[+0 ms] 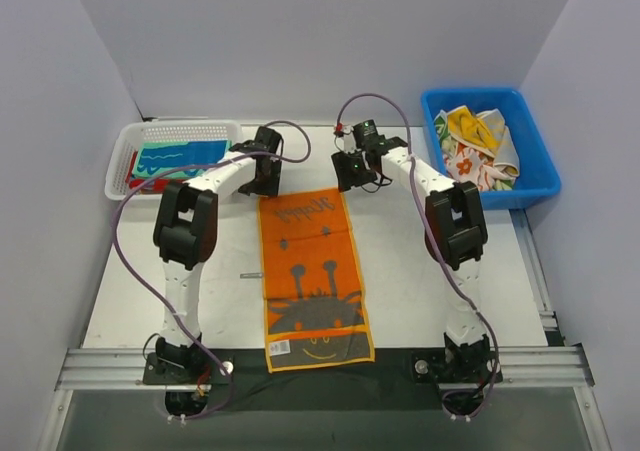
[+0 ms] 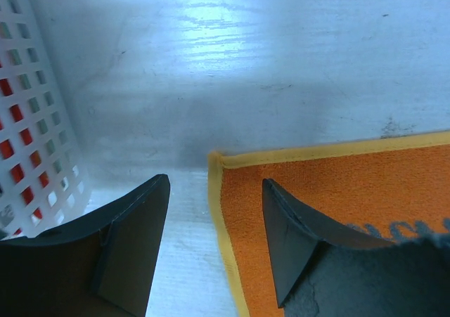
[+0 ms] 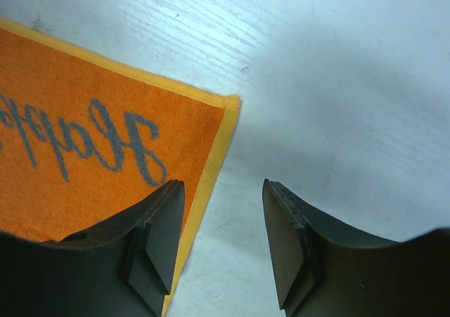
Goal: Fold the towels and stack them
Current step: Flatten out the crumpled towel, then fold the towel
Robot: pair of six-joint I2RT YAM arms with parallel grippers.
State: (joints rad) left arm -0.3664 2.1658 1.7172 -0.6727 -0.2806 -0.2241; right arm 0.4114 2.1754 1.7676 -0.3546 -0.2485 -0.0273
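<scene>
Both stand part-open, holding nothing: the left gripper (image 2: 215, 182) straddles the far left corner of the orange, yellow-bordered cloth towel (image 1: 310, 271), and the right gripper (image 3: 223, 183) straddles its far right corner. That towel lies flat mid-way across the white wooden table (image 1: 400, 271).

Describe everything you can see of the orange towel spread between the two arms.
The orange rectangular cloth towel has a yellow border, grey lettering at its far end, a grey cartoon animal at its near end and a white label by one near corner. It lies flat, unfolded, on the white table. The open left tool and right tool each straddle a far corner.
</scene>
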